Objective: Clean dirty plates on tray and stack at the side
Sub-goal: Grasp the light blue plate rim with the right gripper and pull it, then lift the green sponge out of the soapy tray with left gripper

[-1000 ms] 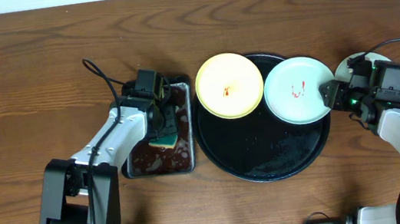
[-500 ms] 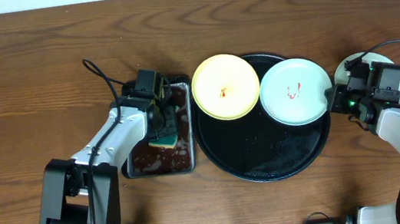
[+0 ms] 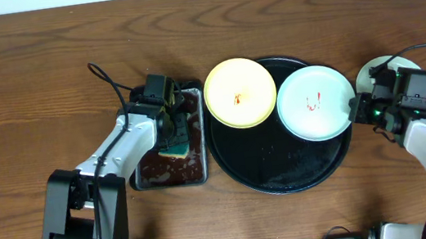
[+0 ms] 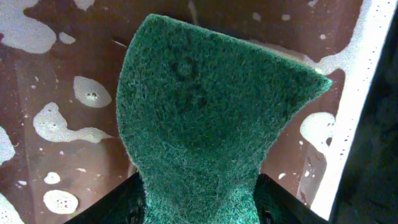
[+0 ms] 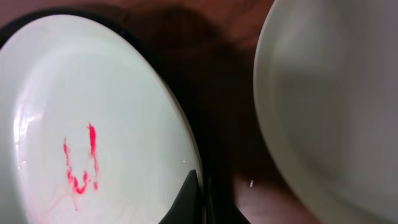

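The pale yellow plate (image 3: 240, 93) with a small red smear lies over the left rim of the black tray (image 3: 284, 172). A mint-white plate (image 3: 315, 103) with a red smear (image 5: 79, 165) sits on the tray's right side. My right gripper (image 3: 355, 108) is shut on its right rim (image 5: 193, 193). Another mint-white plate (image 3: 369, 74) lies on the table beside the tray, partly under my right arm; it also shows in the right wrist view (image 5: 336, 112). My left gripper (image 3: 170, 133) holds a green sponge (image 4: 205, 106) over the pan.
A rectangular black pan (image 3: 199, 171) of brown soapy liquid with foam patches (image 4: 62, 124) stands left of the tray. Its pale rim (image 4: 354, 112) is at the sponge's right. Cables run behind both arms.
The smeared mint-white plate and the yellow plate have shifted slightly left, with my right gripper on the mint plate's rim. The left arm and sponge have not moved.
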`<state>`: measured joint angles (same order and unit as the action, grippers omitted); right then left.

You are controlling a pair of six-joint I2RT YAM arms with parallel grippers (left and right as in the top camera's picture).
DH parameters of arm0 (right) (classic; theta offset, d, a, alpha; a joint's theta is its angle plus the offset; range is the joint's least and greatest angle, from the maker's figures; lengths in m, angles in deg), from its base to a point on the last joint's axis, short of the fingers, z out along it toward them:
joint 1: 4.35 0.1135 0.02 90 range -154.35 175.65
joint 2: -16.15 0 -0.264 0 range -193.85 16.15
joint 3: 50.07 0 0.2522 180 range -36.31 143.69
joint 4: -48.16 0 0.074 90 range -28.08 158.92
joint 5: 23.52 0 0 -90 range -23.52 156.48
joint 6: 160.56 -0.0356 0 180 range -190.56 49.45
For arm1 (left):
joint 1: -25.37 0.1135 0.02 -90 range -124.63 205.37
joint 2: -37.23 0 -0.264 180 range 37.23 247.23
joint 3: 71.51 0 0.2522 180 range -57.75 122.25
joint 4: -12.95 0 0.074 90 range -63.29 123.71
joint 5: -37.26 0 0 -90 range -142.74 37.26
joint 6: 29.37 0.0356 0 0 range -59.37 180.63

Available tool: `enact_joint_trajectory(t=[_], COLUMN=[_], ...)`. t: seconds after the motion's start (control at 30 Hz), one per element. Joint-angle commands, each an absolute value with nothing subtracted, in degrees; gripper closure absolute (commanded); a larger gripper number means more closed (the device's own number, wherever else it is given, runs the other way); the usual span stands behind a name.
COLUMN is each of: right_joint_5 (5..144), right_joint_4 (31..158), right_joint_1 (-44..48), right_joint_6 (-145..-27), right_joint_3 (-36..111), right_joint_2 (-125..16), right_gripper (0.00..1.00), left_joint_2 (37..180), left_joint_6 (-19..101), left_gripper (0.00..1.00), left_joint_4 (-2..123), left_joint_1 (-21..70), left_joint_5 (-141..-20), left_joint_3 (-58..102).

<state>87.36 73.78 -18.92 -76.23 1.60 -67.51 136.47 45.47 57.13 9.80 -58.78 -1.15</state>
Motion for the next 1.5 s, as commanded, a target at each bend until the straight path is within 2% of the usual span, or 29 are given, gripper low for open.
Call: enact_joint_trajectory(t=[0.0,0.23,0.47,0.53,0.6,0.67,0.9,1.23,1.47], right_joint_5=[88.1,87.6,86.0,86.0,85.9,86.0,86.0,86.0,85.9], right_joint_4=[77.5,89.9,91.3,90.9,90.6,90.4,90.5,90.7,90.7], right_joint_1=[-16.9,-10.8,-8.2,-8.0,-8.0,-8.0,-8.0,-8.0,-8.0], right_joint_6=[-76.5,-76.5,-76.5,-76.5,-76.5,-76.5,-76.5,-76.5,-76.5], right_joint_3=[2.3,2.2,1.4,1.4,1.4,1.4,1.4,1.4,1.4], right_joint_2=[-63.6,-63.5,-63.7,-63.7,-63.7,-63.7,-63.7,-63.7,-63.7], right_gripper=[0.99,0.99,0.99,0.99,0.99,0.99,0.99,0.98,0.99], left_joint_2=[137.3,137.3,137.3,137.3,137.3,137.3,135.4,124.8,120.1], left_joint_6=[45.6,45.6,45.6,45.6,45.6,45.6,45.6,45.6,46.3], left_gripper=[0.44,0.44,0.46,0.53,0.69,0.92,0.93,0.93,0.93], left_joint_4=[57.3,57.5,58.1,58.4,58.8,59.0,59.4,60.2,57.6], left_joint_1=[9.8,9.8,9.8,9.8,9.8,9.8,9.8,10.1,16.0], left_joint_5=[-58.6,-58.6,-58.5,-58.5,-58.5,-58.5,-58.5,-58.6,-71.7], left_joint_3=[-2.2,-2.2,-2.2,-2.2,-2.2,-2.2,-1.3,-0.7,-0.8])
